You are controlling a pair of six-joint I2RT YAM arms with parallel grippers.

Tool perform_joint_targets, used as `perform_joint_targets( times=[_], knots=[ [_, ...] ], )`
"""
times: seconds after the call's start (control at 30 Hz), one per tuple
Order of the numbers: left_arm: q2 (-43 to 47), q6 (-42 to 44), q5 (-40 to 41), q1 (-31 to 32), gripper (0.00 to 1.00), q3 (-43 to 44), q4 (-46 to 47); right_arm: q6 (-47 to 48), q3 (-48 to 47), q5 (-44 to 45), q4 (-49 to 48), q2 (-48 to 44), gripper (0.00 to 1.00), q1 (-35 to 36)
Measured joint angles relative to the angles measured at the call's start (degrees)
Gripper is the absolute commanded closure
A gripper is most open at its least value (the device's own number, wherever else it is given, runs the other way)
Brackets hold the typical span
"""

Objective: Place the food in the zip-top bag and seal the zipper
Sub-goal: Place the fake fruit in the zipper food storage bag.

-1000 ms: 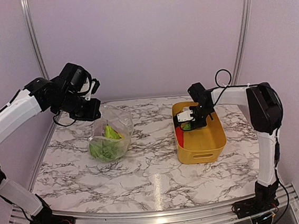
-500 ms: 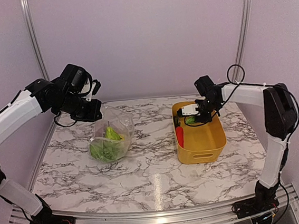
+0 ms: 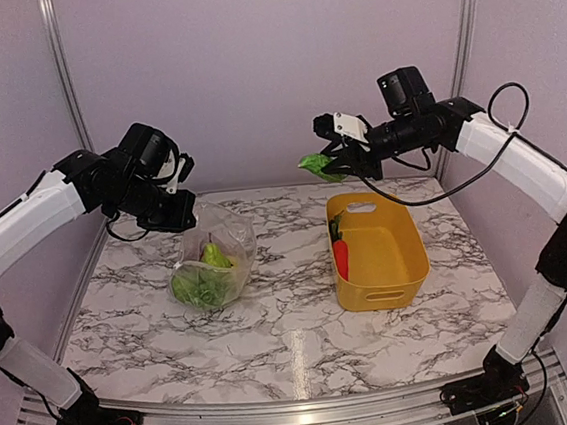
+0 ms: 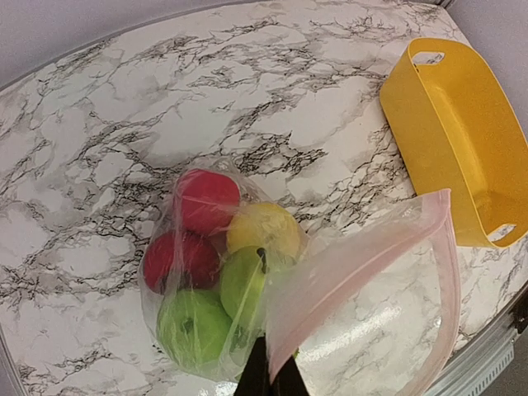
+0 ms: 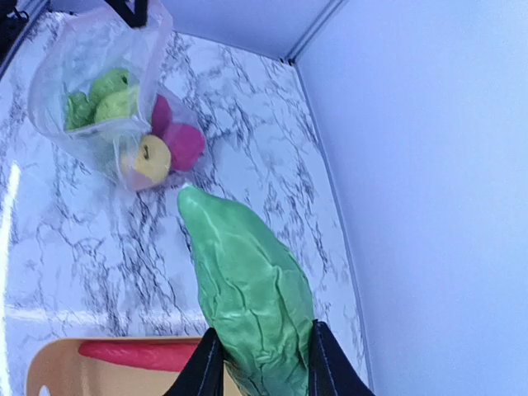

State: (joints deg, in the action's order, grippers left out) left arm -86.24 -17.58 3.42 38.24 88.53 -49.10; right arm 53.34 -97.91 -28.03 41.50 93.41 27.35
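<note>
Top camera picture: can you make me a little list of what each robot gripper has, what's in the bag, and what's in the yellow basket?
left gripper: shut on the rim of the bag, holding its mouth up
right gripper: shut on a green leaf, lifted in the air
zipper: open, not sealed
in the bag: red fruits, lemon, green fruits
basket: long red vegetable inside
not yet bagged: green leaf, long red vegetable

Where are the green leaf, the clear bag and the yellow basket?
green leaf [image 5: 247, 285]: right wrist view, its middle.
clear bag [image 4: 359, 268]: left wrist view, its open flap.
yellow basket [image 3: 377, 293]: top view, its near wall.
</note>
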Motion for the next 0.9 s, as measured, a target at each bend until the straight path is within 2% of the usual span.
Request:
perform_joint_targets(
  times=[0.2, 0.4, 0.67, 0.9],
  knots=[
    [-0.2, 0.0, -0.11, -0.2, 1.0, 0.0, 0.02, -6.51, -10.86, -11.06, 1.92, 3.56, 0.76, 9.53],
    [-0.2, 0.0, -0.55, -0.24, 1.0, 0.0, 0.02, -11.85, -18.78, -19.3, 1.57, 9.27, 0.75, 15.3],
    [-0.2, 0.0, -0.63, -0.74, 1.0, 0.0, 0.02, -14.12, -16.11, -24.39, -1.75, 15.23, 0.75, 20.76],
    [-0.09, -0.02, -0.87, -0.85, 1.0, 0.0, 0.02, -18.62, -12.41, -26.64, -8.39, 21.07, 0.74, 21.55]
  ],
)
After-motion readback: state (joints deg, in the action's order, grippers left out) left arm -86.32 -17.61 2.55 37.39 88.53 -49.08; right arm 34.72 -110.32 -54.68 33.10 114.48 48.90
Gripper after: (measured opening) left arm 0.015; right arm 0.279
